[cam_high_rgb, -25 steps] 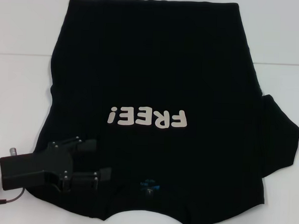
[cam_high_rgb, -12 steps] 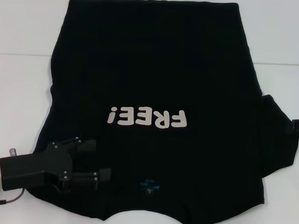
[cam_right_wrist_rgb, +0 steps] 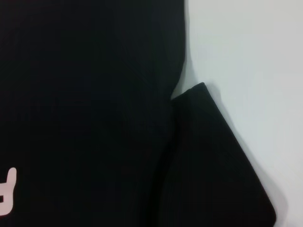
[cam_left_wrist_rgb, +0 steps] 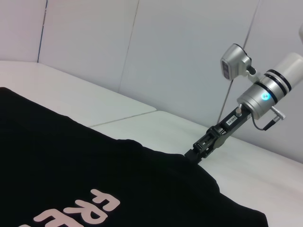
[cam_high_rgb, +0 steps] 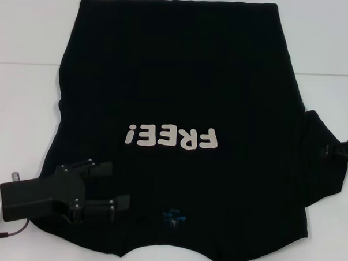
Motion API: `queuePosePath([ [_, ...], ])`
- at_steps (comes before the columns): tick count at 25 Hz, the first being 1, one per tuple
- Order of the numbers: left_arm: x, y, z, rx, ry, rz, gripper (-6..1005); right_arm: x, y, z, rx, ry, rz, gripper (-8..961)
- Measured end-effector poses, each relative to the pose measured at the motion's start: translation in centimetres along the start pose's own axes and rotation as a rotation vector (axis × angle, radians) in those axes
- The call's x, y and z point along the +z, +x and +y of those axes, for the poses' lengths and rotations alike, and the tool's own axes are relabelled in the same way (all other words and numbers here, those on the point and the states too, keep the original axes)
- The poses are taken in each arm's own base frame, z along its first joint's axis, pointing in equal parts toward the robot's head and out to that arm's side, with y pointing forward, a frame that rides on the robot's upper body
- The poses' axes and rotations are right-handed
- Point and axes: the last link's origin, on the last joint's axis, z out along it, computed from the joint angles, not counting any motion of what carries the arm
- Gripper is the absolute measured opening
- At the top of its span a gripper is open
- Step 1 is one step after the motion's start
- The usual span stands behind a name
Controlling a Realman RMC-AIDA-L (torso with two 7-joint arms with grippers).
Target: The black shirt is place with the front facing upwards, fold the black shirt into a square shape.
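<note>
The black shirt (cam_high_rgb: 176, 78) lies flat on the white table, front up, with white "FREE!" lettering (cam_high_rgb: 171, 137) and a small blue neck label (cam_high_rgb: 173, 214) near the front edge. My left gripper (cam_high_rgb: 115, 186) is open, low over the shirt's left shoulder. The right sleeve (cam_high_rgb: 325, 172) sticks out sideways. My right gripper (cam_high_rgb: 339, 148) reaches in from the right edge over that sleeve. It also shows in the left wrist view (cam_left_wrist_rgb: 195, 154), tip at the cloth's edge. The right wrist view shows the sleeve (cam_right_wrist_rgb: 213, 161) beside the shirt body (cam_right_wrist_rgb: 85, 94).
The white table (cam_high_rgb: 24, 112) shows bare on both sides of the shirt. A seam line crosses the tabletop (cam_high_rgb: 26, 64) at the far left. White wall panels (cam_left_wrist_rgb: 165, 56) stand behind the table.
My right gripper has come in from the right edge and moved a little farther over the right sleeve. The left arm and the shirt have not moved.
</note>
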Motion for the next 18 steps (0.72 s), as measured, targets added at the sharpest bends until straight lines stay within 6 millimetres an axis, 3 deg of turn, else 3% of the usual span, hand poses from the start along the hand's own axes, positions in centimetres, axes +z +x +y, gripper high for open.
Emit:
queuePosePath([
  [18, 0.0, 0.1, 0.0, 0.002, 0.001, 0.001, 937, 0.7, 0.0, 1.4, -0.013, -0.035, 0.013, 923],
])
